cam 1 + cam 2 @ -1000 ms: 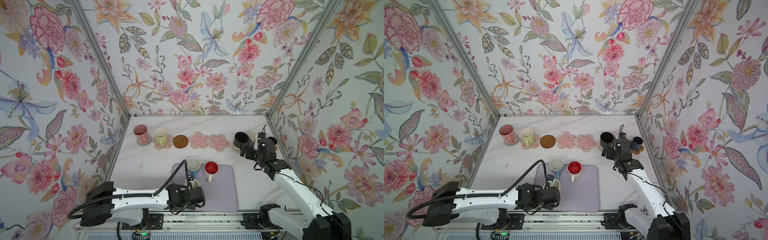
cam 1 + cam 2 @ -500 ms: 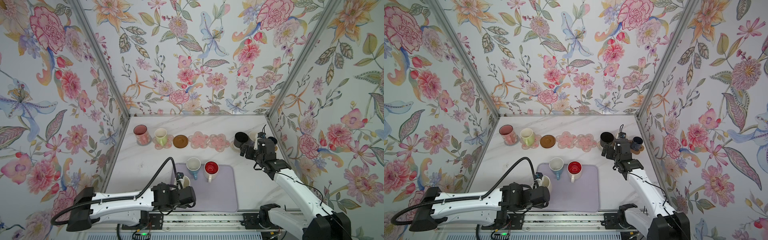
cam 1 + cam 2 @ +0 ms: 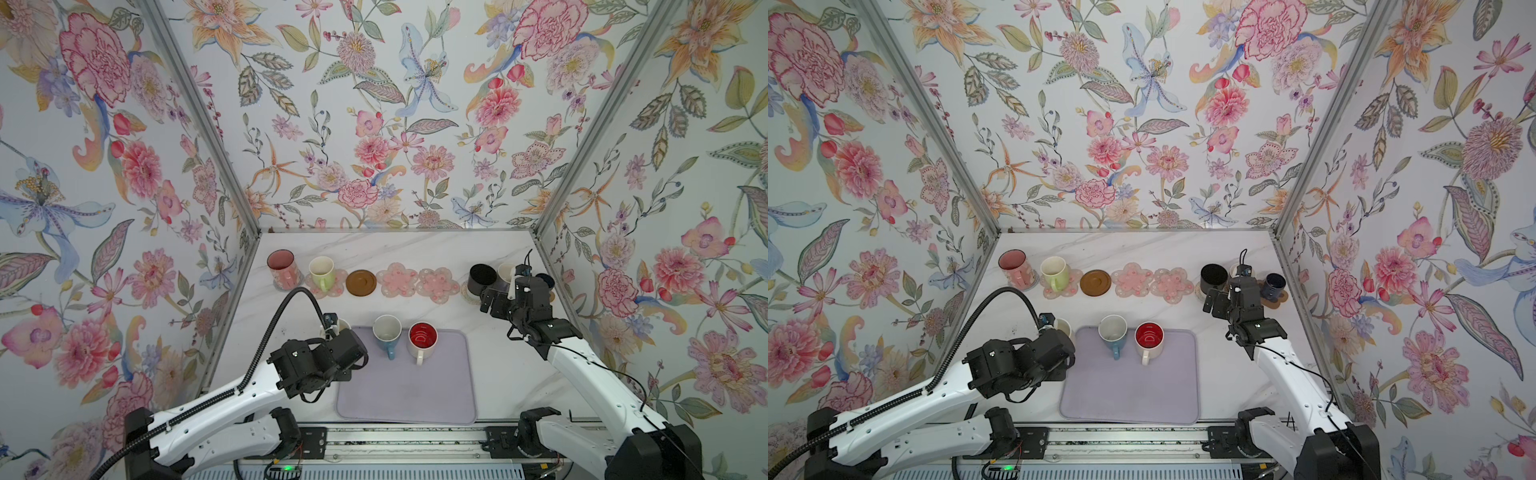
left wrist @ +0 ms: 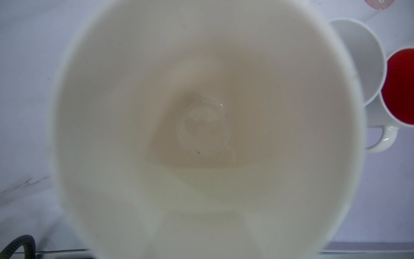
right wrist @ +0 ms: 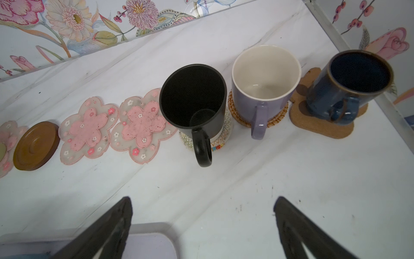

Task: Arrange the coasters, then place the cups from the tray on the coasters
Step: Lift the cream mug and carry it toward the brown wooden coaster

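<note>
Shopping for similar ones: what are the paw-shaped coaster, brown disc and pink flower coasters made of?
Paw-shaped coaster: likely cork, tan, speckled, matte, thick cut edge. Brown disc: wood or wood-look plastic, smooth satin sheen, concentric rings. Pink flower coasters: probably soft silicone or PVC, frosted translucent rim around opaque pink petals.

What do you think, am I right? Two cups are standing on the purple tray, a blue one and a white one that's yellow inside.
Not quite. Two cups do stand on the tray, and one is the blue cup, but the white cup is red inside, not yellow. Both top views show it.
</note>
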{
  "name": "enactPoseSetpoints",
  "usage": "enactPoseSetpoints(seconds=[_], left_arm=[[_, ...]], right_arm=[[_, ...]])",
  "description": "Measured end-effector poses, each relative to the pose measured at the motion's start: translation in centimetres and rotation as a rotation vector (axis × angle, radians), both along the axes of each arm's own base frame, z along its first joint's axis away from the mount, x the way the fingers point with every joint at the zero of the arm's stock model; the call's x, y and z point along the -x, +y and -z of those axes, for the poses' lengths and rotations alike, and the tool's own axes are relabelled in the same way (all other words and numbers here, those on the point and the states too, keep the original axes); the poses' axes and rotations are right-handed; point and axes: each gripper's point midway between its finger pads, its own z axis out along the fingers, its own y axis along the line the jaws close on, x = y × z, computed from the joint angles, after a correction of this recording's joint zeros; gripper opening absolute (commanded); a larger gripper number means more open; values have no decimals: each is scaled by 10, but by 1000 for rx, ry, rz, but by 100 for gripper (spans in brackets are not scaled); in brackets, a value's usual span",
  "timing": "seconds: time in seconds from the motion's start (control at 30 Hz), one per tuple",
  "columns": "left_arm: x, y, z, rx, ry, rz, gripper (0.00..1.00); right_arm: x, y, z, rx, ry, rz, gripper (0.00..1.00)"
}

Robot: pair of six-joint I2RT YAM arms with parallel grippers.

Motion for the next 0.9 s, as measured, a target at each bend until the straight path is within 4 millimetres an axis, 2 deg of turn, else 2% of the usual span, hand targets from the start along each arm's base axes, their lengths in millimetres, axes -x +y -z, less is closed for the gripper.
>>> enactPoseSetpoints(seconds=[0.17, 0.33, 0.47, 0.67, 0.9], left_arm=[[-48, 2, -21, -32, -55, -3, 0], [-96, 0, -26, -42, -71, 20, 0], [-132, -2, -21, -44, -68, 45, 0], [-180, -15, -9, -49, -52, 89, 0], [-220, -30, 12, -47, -18, 125, 0]], right_arm=[[5, 0, -1, -3, 6, -5, 99], [13, 1, -15, -20, -25, -18, 99], [21, 1, -23, -30, -43, -26, 99], [29, 3, -23, -39, -28, -41, 99], [32, 4, -21, -42, -16, -48, 99]])
